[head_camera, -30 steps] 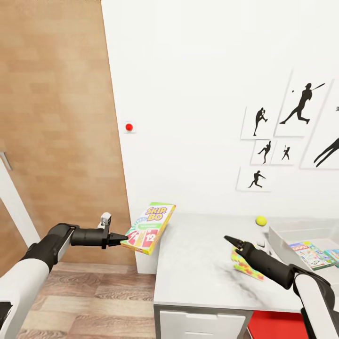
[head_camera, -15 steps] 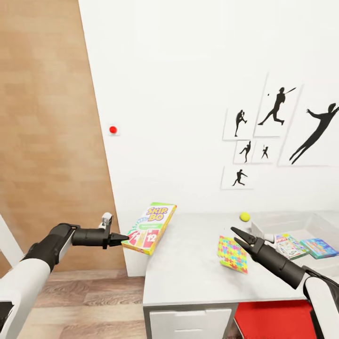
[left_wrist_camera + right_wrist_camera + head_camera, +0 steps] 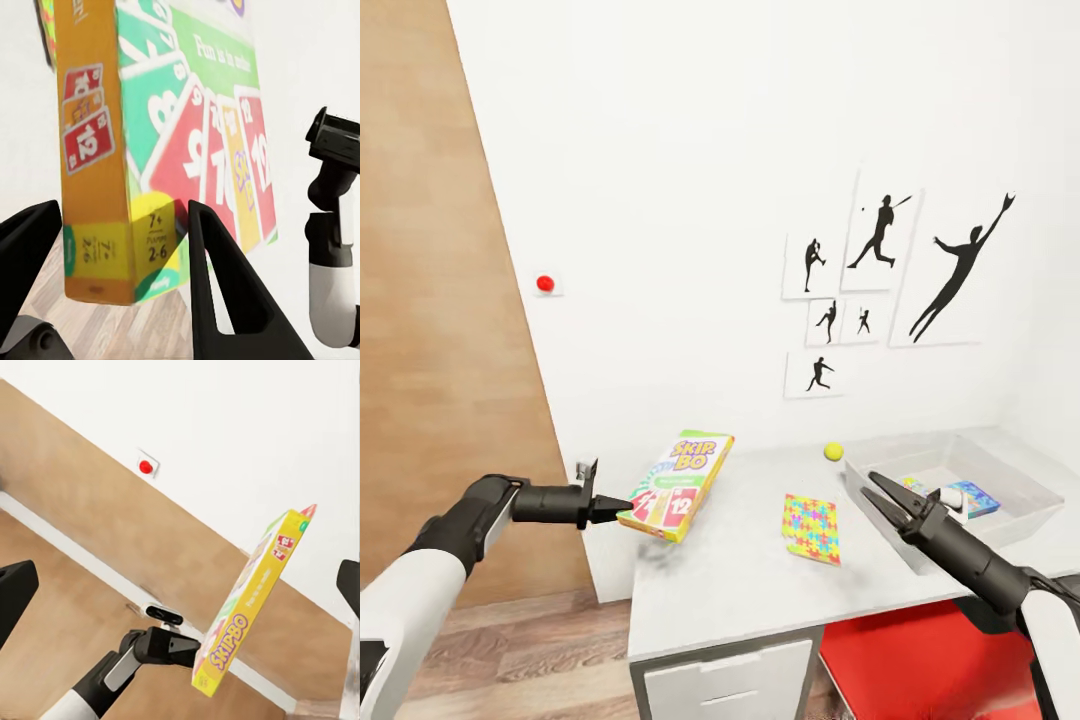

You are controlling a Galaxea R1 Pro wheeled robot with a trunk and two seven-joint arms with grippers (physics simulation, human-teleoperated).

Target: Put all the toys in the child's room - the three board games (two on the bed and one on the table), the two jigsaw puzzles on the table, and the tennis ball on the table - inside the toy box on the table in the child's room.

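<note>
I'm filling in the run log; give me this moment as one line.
left gripper: shut on Skip-Bo board game, held off table edge | right gripper: open, empty, before toy box | jigsaw puzzle, tennis ball: on table

The table (image 3: 740,575) is long and light grey. On it lie a jigsaw puzzle (image 3: 811,527), a tennis ball (image 3: 833,451) and the toy box (image 3: 1000,520), the last right by the right arm's spread jaws.

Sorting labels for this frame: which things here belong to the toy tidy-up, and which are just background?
Job: Skip-Bo board game held by left gripper; jigsaw puzzle; tennis ball; toy box; table.
Background: wall pictures; red wall button.
</note>
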